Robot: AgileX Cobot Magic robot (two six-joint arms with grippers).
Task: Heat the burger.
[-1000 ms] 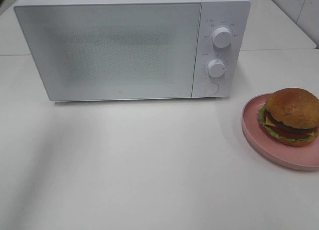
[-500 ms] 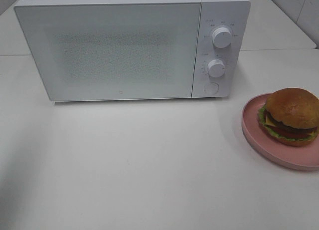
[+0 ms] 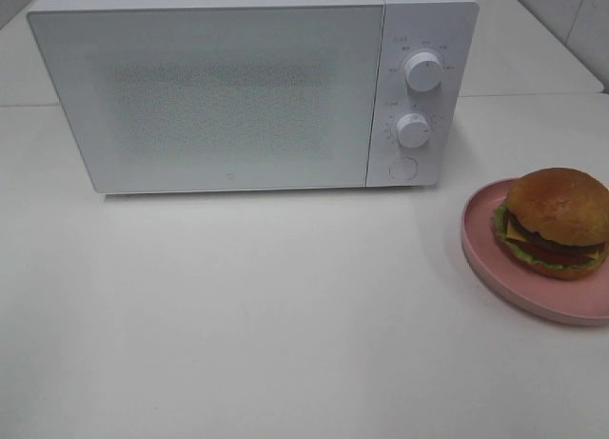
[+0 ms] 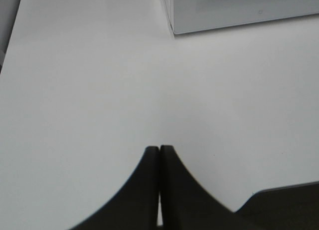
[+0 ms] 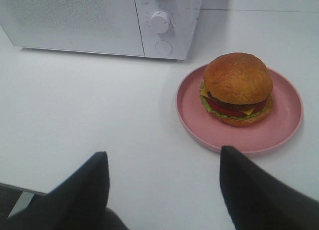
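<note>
A white tabletop (image 3: 285,315) carries a boxy white microwave (image 3: 209,96) at the far side, door closed. Near right, a round pink plate (image 3: 485,253) holds the golden-bun burger (image 3: 555,220). The right gripper (image 5: 164,165) stands spread wide, empty. The left gripper (image 4: 159,151) is pressed together, empty.

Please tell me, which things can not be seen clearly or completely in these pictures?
- Microwave interior: hidden in the exterior high view by the closed, frosted door.
- Dial labels beside the knobs: too small to read.
- Pink plate: its right side is cut off by the picture edge.
- Burger underside: hidden in every view, resting on the plate.
- Both arms: absent from the exterior high view.
</note>
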